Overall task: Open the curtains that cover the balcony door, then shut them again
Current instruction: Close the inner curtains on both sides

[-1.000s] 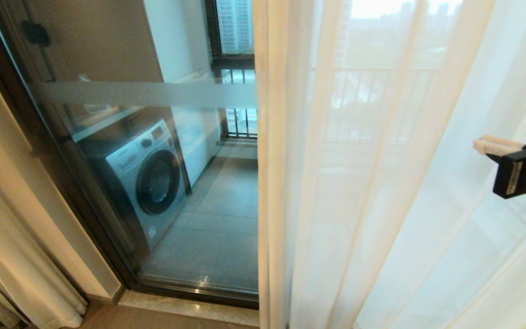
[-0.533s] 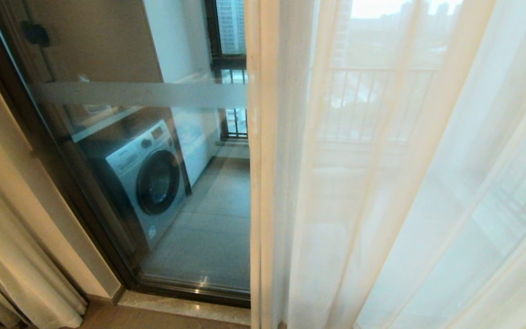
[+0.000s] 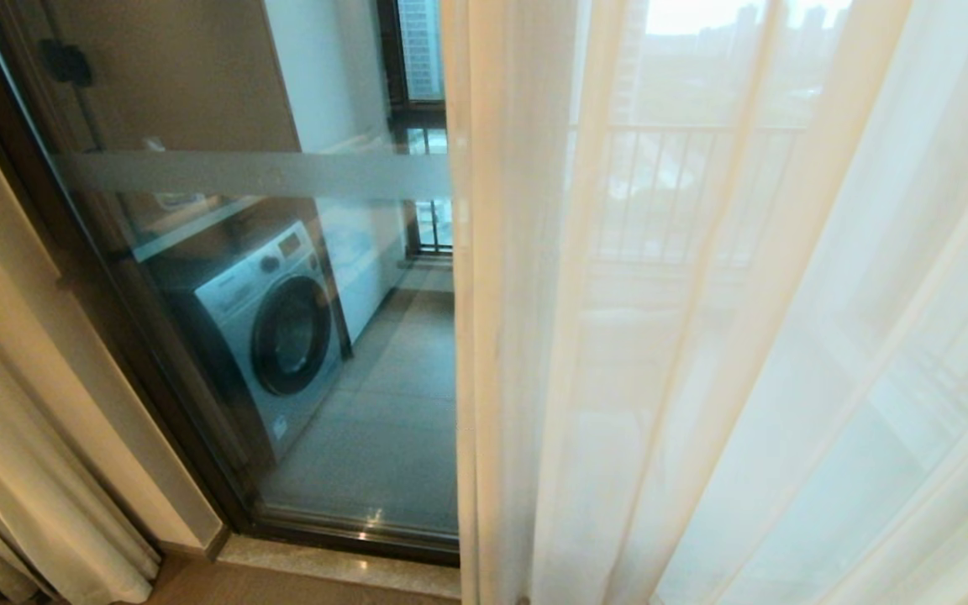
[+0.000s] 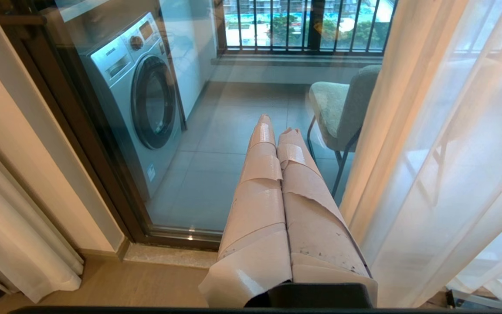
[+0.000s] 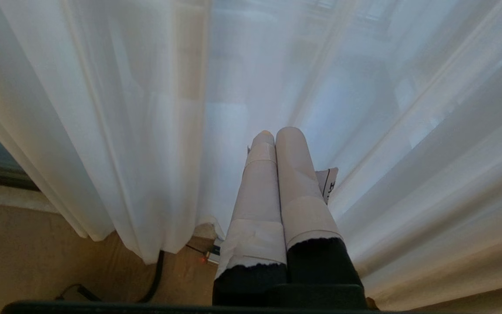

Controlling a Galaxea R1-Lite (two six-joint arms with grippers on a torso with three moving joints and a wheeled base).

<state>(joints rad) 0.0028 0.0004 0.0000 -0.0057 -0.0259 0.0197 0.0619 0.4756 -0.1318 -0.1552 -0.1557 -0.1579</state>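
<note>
The white sheer curtains (image 3: 702,336) hang over the right part of the balcony door, with their edge near the middle of the head view. The door's glass with its frosted band (image 3: 223,172) is bare on the left. The heavy cream-beige curtain (image 3: 22,470) is bunched at the far left. Neither gripper shows in the head view. My left gripper (image 4: 277,124) is shut and empty, facing the bare glass (image 4: 216,144) beside the sheer curtains (image 4: 451,152). My right gripper (image 5: 277,133) is shut on nothing, low and close to the sheer curtains (image 5: 124,109).
Behind the glass stand a washing machine (image 3: 270,315) and a grey chair (image 4: 338,109), with railing bars (image 4: 303,26) beyond. A stone threshold (image 3: 341,571) runs under the door. A black cable (image 5: 155,274) lies on the wooden floor by the sheer's hem.
My right gripper has dropped out of the head view at the right edge. The sheer's free edge has drifted slightly to the left. The left arm has not moved.
</note>
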